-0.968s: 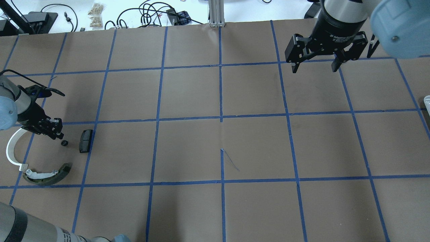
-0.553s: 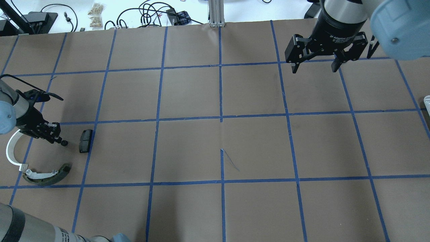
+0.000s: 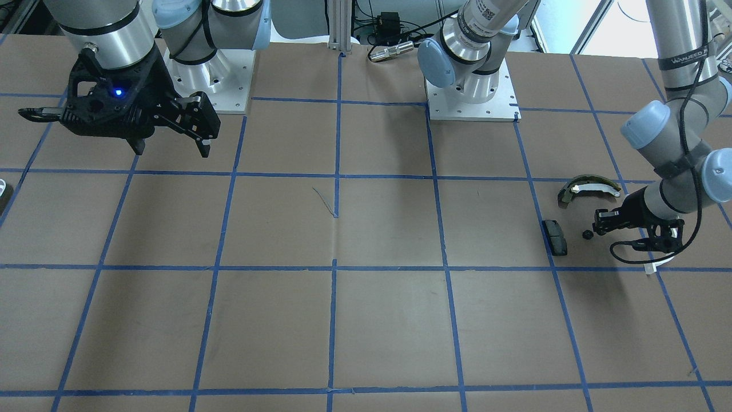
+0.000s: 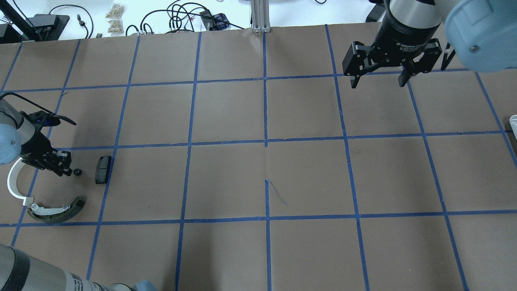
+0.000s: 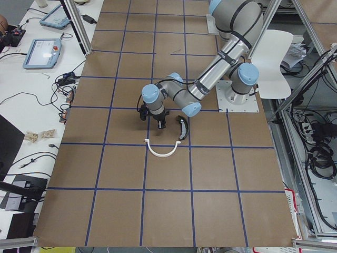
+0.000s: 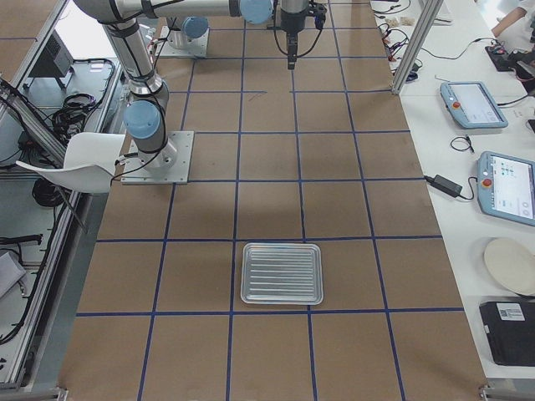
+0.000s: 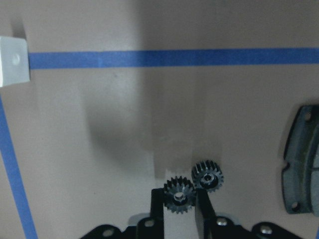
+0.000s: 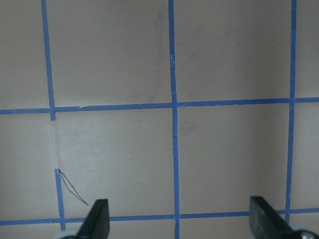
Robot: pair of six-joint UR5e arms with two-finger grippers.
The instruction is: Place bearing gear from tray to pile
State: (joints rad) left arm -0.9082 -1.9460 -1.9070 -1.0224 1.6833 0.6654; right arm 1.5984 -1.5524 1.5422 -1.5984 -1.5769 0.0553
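Note:
In the left wrist view a small black bearing gear (image 7: 179, 197) sits between the fingertips of my left gripper (image 7: 180, 191), whose fingers press it from both sides. A second like gear (image 7: 207, 177) lies on the paper just right of the fingers, also seen from overhead (image 4: 77, 172). The left gripper (image 4: 66, 169) hangs low over the pile: a black pad (image 4: 103, 169), a white half-ring strip (image 4: 13, 182) and an olive-and-white shoe (image 4: 56, 211). My right gripper (image 4: 379, 83) is open and empty at the far right. The tray (image 6: 282, 273) lies at the table's right end.
The table is covered in brown paper with a blue tape grid (image 4: 265, 141). Cables and small devices (image 4: 181, 16) lie beyond the far edge. The right arm's large blue elbow (image 4: 480, 32) hangs over the far right corner. The tray's rim (image 4: 513, 121) shows at the right edge.
My left gripper came down toward the gear on the paper, then drew back a little to the left. The gear on the paper and the right arm stayed put.

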